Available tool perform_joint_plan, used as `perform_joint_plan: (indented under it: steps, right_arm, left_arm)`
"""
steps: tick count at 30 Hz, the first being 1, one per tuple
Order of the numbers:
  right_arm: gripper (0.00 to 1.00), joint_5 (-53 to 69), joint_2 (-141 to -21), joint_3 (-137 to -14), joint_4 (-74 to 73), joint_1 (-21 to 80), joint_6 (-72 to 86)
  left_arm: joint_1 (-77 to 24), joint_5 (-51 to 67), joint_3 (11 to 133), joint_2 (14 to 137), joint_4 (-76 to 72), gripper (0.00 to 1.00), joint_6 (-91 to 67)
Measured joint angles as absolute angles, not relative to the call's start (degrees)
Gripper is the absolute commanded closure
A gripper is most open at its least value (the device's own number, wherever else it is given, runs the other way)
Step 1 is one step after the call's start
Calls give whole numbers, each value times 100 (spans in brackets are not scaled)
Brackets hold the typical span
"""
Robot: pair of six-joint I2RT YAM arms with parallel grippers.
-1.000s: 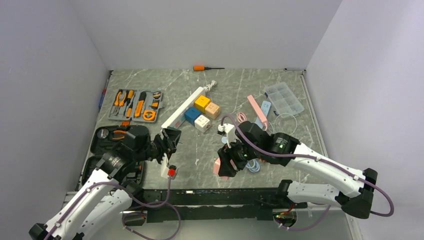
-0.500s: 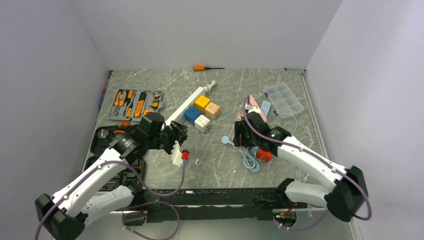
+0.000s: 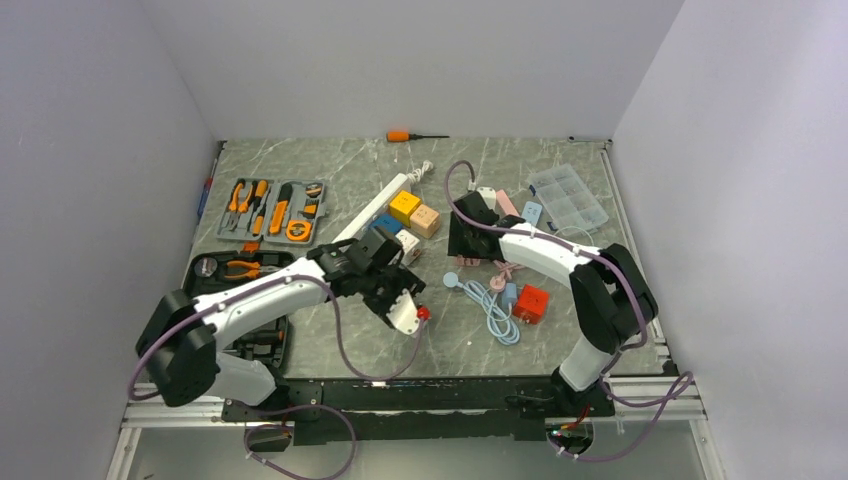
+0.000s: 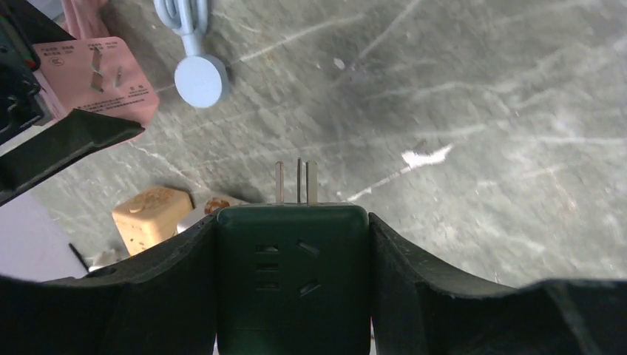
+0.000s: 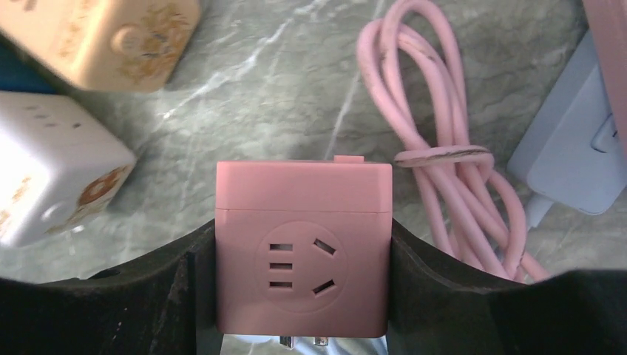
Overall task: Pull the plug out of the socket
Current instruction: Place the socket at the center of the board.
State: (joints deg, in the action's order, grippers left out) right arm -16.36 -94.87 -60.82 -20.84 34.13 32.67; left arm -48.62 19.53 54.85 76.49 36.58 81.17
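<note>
Nearest the arm bases, the left gripper [image 4: 293,231] has its black fingers spread just wide enough to take a cube's width. They are clamped on two sides of the dark green plastic cube plug [image 4: 292,277], whose slotted face looks at the wrist camera. Its three bare metal prongs [image 4: 299,181] stick out past the fingertips over the grey-green marbled tabletop [image 4: 480,111] and touch nothing. The plug is therefore out of the pink plastic cube socket [image 5: 303,222], which sits apart from it, farther back and to the right. The right gripper [image 5: 302,281] grips that socket by its sides in the same way, its jaws parted only by the cube's width. Near the two grippers, to the right, lie a pale blue coiled cable with a round disc end [image 3: 490,300] and a small red cube [image 3: 532,302]. Just beside the pink socket a looped pink cord [image 5: 444,148] rests on the table, with a flat pale blue adapter [image 5: 569,163] past it. On the socket's other side stand a white cube [image 5: 52,177] and a tan cube [image 5: 103,37]. A yellow cube [image 3: 405,206] is close by, next to a long white power strip [image 3: 365,215]. At the left is an open black tool case [image 3: 262,350], and behind it a grey tray of orange-handled tools [image 3: 318,225]. A clear plastic compartment box [image 3: 568,197] lies far right, and an orange-handled screwdriver [image 3: 405,135] lies at the far edge.
</note>
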Motion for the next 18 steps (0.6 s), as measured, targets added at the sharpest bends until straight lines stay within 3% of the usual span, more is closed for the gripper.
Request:
perform_joint_plan:
  steps: [2, 5, 12, 14, 18]
  right_arm:
    - [100, -1686, -9594, -6071, -2075, 3326, 3288]
    - [88, -1743, -9714, -6016, -2029, 3098, 3393]
    - [30, -1754, -9732, -5830, -1837, 2797, 3636]
    - [21, -1752, -9795, -5902, -1892, 2742, 3715]
    - [10, -1817, -10226, -6567, -2333, 2565, 3815]
  left_arm:
    - [-4941, 1951, 5640, 7924, 3531, 98, 7841]
    - [-5157, 1922, 5937, 8221, 3494, 97, 7314]
    - [-5559, 1852, 7172, 9426, 3612, 96, 6136]
    - [-5627, 1813, 7308, 9714, 3636, 94, 5889]
    - [-5798, 1811, 7485, 10235, 3802, 91, 5446]
